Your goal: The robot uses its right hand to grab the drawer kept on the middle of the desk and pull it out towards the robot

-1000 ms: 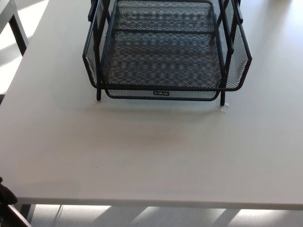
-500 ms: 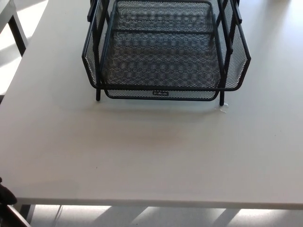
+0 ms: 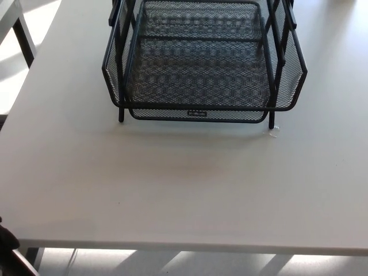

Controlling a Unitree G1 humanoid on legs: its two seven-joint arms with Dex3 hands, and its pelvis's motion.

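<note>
The drawer (image 3: 198,114) sits in the tray rack (image 3: 115,69) at the far middle of the desk (image 3: 172,184). A small scrap (image 3: 274,131) lies just beside the rack's near right leg.

My single head camera looks steeply down across the worktop (image 3: 172,190), near its front edge, facing the mesh drawer tray (image 3: 201,69).

Bright, even daylight washes the pale desk (image 3: 172,190) — soft shadow under the mesh drawer (image 3: 198,75), image sharp throughout.
</note>
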